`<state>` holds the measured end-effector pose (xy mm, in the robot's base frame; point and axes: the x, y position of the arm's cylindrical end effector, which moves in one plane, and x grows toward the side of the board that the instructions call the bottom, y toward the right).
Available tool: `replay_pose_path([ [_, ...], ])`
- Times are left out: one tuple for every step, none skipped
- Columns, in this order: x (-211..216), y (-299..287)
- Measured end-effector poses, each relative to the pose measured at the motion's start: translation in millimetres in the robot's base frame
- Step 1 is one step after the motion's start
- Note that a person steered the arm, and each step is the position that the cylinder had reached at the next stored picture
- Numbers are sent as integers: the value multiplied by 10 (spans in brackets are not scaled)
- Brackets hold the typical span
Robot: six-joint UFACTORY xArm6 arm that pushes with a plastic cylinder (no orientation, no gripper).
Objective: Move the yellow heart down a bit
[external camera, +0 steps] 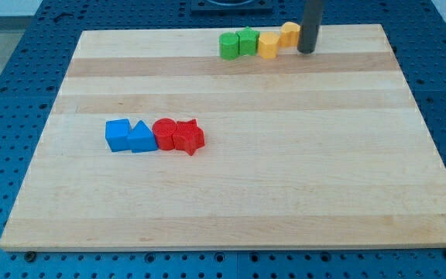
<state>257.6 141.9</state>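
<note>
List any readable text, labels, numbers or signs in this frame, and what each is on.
None: no text, label, number or sign is readable anywhere.
Wooden board: bare grain, no markings.
Blocks, all plain: green pair, two yellow blocks, blue pair, red pair.
My tip, just right of the yellow blocks: plain dark rod.
Blue perforated table: only holes.

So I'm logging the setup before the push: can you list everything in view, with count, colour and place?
Green blocks: two, green, touching, near the view's top edge; shapes unclear.
Yellow blocks: two, yellow, just right of the green ones; the one at sits beside my tip; which is the heart is unclear.
Blue blocks: two, blue, left of centre.
Red blocks: two, red, touching the blue pair.
Board: one, light wood.
My tip: one, dark, right of the yellow blocks.
</note>
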Motion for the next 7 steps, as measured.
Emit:
replay_pose_path([
  [-79, 35],
  [-449, 106],
  [-453, 106],
  [-657, 81],
  [-656, -140],
  [-655, -207],
  [-655, -207],
])
